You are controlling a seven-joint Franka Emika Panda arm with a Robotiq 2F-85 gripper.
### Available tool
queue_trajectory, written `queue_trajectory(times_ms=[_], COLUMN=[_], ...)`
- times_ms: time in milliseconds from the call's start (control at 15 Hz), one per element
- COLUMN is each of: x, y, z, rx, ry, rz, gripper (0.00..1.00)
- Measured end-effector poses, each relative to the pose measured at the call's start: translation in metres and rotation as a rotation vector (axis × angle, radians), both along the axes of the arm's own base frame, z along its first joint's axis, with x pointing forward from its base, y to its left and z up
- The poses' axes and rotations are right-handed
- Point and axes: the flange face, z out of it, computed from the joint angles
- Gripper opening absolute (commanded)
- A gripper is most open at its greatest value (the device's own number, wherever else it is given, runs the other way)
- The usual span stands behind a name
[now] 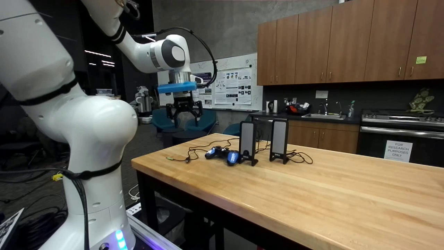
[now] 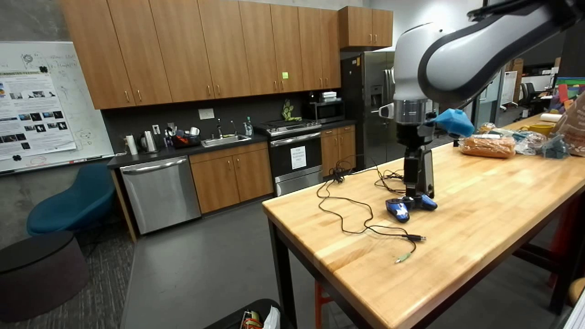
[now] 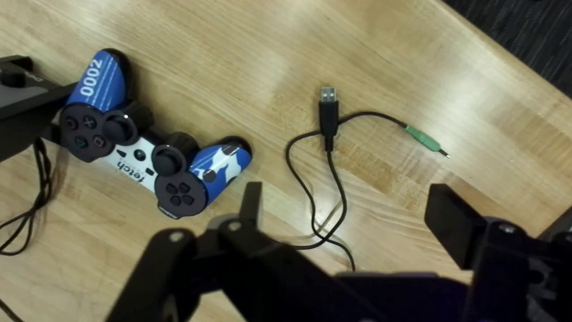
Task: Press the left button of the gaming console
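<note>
The blue-handled black plastic game controller (image 3: 140,154) lies buttons-up in the wrist frame's left half, presumably for pressing from above; lower down, the black two-fingered gripper (image 3: 348,212) hangs spread and empty over the pale wooden bench (image 3: 250,89).

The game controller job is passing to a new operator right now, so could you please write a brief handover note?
Gripper: open, holding nothing, raised above the table.
Game controller: face up on the table beside a speaker, apart from the gripper.
Done: no press is being made; none can be confirmed.
Left: lower the gripper and press the left button, probably the one on the directional pad.
</note>
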Motion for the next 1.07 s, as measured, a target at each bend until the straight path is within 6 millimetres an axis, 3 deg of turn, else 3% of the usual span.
queue_trajectory(times_ms=[200,533,1067], x=[0.02,0.047,0.076], y=[-0.012,-0.034,-0.038], z=[-0.012,-0.021,-0.049], rx=[-0.046,-0.076,-0.064], ry=[-0.004,0.0,0.009], rz=[-0.011,-0.042,-0.082], gripper=[0.35,0.01,0.0])
